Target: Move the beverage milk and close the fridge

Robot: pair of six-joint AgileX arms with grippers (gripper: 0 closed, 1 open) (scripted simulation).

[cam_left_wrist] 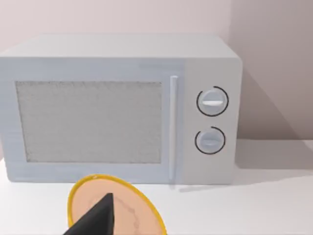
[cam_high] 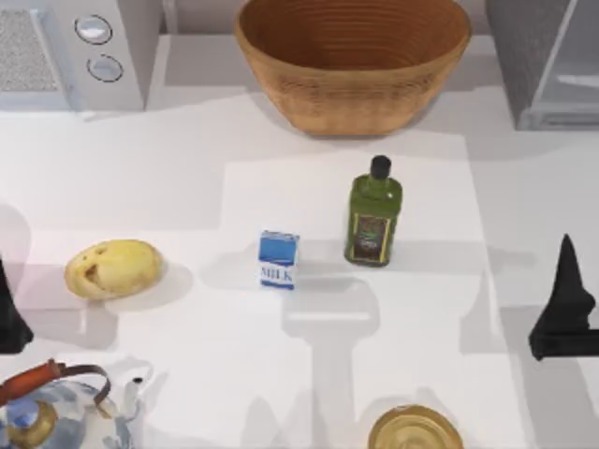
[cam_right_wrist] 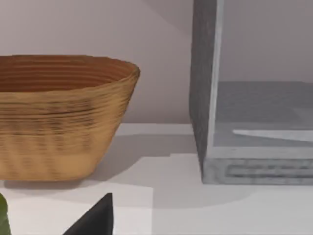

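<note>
left gripper (cam_high: 7, 323) parked at nine o'clock, right gripper (cam_high: 564, 313) at three; cannot tell either's finger state. milk carton (cam_high: 278, 259) stands mid-bench; grasp its sides squarely, clear of the oil bottle (cam_high: 373, 213), toward the open fridge (cam_high: 547, 61) at one o'clock.

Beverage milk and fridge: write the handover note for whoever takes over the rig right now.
Left gripper: parked at the table's left edge, holding nothing.
Right gripper: parked at the right edge, holding nothing.
Beverage milk: upright mid-table, left of the green bottle, untouched.
Fridge: back right corner; its interior is visible in the right wrist view, so it looks open.
Done: nothing. Left: move the milk, close the fridge.
</note>
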